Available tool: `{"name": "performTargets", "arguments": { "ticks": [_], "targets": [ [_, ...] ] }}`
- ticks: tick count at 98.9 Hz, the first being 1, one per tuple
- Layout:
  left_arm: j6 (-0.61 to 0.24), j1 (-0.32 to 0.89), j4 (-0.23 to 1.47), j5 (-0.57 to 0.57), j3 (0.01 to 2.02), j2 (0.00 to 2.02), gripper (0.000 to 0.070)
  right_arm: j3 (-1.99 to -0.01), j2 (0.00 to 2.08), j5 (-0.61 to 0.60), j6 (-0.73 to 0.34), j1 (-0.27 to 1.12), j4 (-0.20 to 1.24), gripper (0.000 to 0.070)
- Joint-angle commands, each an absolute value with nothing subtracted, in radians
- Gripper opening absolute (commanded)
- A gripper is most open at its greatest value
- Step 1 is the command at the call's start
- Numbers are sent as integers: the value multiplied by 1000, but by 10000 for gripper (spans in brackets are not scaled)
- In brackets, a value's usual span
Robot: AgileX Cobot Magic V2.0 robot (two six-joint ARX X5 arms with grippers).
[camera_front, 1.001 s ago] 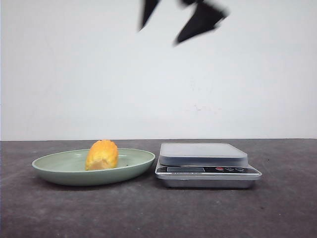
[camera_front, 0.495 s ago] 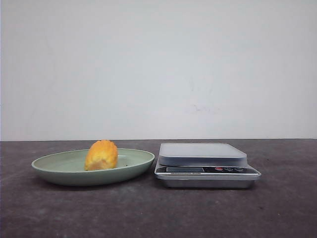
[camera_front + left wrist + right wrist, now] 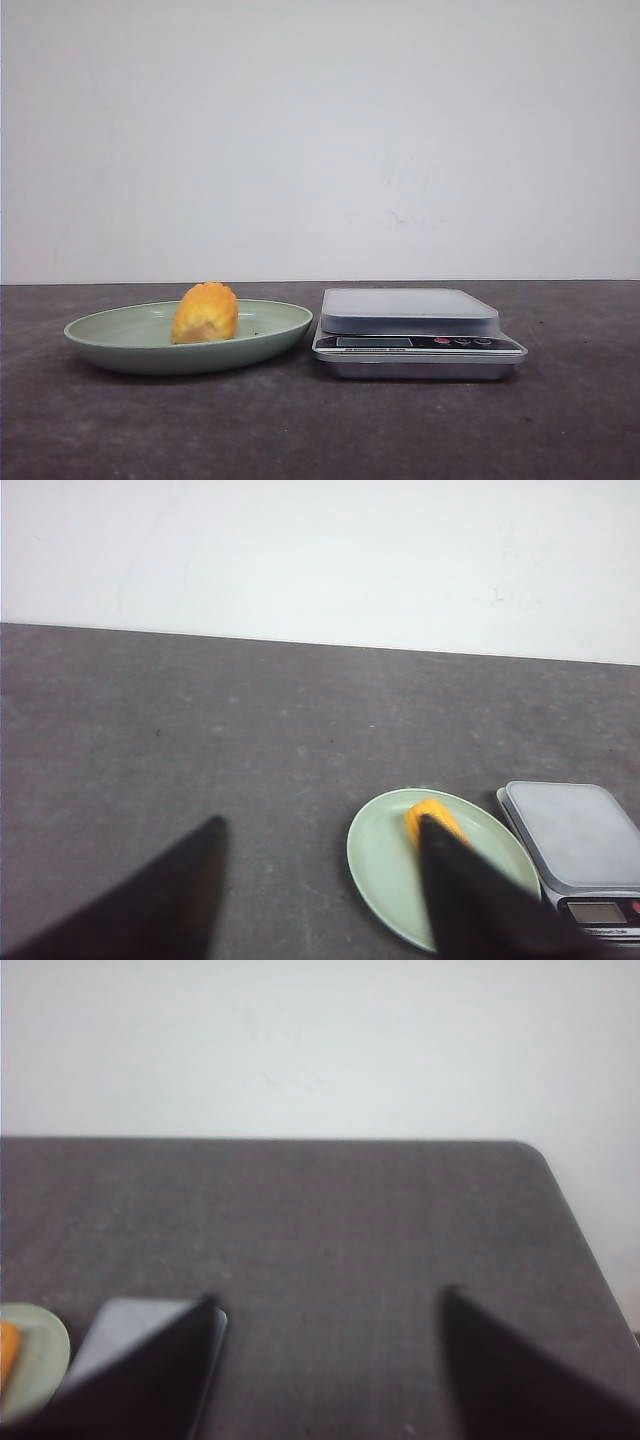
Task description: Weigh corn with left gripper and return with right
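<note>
Spanning the scene, we see a dark table, then a grey scale just beside a green plate, then the corn lying on that plate. Only our wrist views show the left gripper and right gripper, both spread wide, holding nothing.

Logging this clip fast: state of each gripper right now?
Left gripper: open, holding nothing; the corn lies on the plate.
Right gripper: open, holding nothing.
</note>
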State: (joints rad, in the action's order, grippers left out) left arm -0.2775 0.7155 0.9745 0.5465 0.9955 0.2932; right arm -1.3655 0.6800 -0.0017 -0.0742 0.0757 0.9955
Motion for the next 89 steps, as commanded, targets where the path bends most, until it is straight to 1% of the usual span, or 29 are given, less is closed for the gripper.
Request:
{"name": "performTargets", "arguments": {
  "ticks": [1,4,89],
  "targets": [
    [-255,720,959,550,1007,293,15,-1380,672,3,-64,75,995,21],
    [-255,720,957,550,1007,293,7,-1380,669,1,-65,75,994,10],
    [-255,720,950,550,1007,293,14,-1380,664,1,-71,75,1010,10]
  ]
}}
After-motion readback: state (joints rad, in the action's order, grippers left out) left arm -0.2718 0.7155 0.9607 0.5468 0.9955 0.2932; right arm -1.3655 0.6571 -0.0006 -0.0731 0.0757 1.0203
